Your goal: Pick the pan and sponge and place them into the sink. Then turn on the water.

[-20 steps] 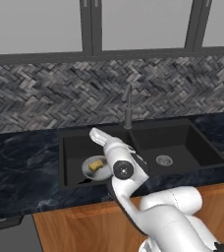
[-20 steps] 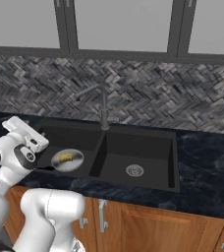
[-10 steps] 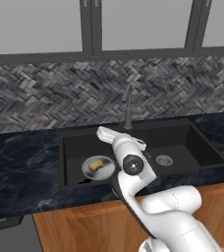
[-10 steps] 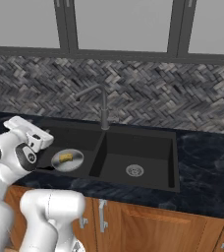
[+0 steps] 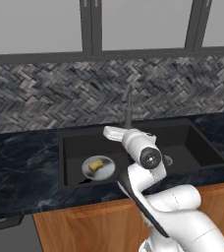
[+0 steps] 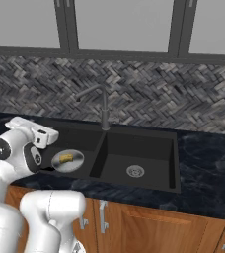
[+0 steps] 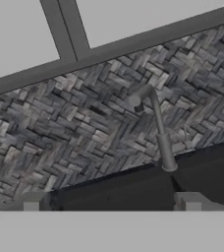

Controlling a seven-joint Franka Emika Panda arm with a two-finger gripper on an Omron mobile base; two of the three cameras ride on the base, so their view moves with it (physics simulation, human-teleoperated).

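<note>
- The wooden cabinets point(image 6: 134, 222) run along the front, under the dark marble counter point(image 5: 20, 167).
- The white arm point(image 5: 143, 162) bends up in front of the counter, its wrist over the front part of the sink point(image 5: 192, 142).
- The gripper point(image 7: 111, 203) stands wide open with nothing between its fingertips point(image 7: 33, 202); in the hand view the two tips sit well apart at the bottom, aimed at the back wall.
- The black sink point(image 6: 154, 148) is sunk into the counter, with two basins side by side.
- The pan point(image 5: 98, 167) lies flat on the floor of one basin, to the left of the arm in the left base view; the right base view shows it point(image 6: 67, 159) in the left-hand basin.
- The yellow sponge point(image 5: 96, 165) lies inside the pan, touching its shiny bottom; it also shows in the right base view point(image 6: 66, 158).
- A round silver drain point(image 6: 134, 171) sits in the other basin, well apart from the pan.
- The slim grey faucet point(image 7: 158, 128) stands upright at the back edge of the sink, its spout bent over towards the basins; it shows in the right base view too point(image 6: 103, 106).
- Behind it rises the grey herringbone tile wall point(image 5: 45, 98), with wall cabinets point(image 6: 65, 24) above.
</note>
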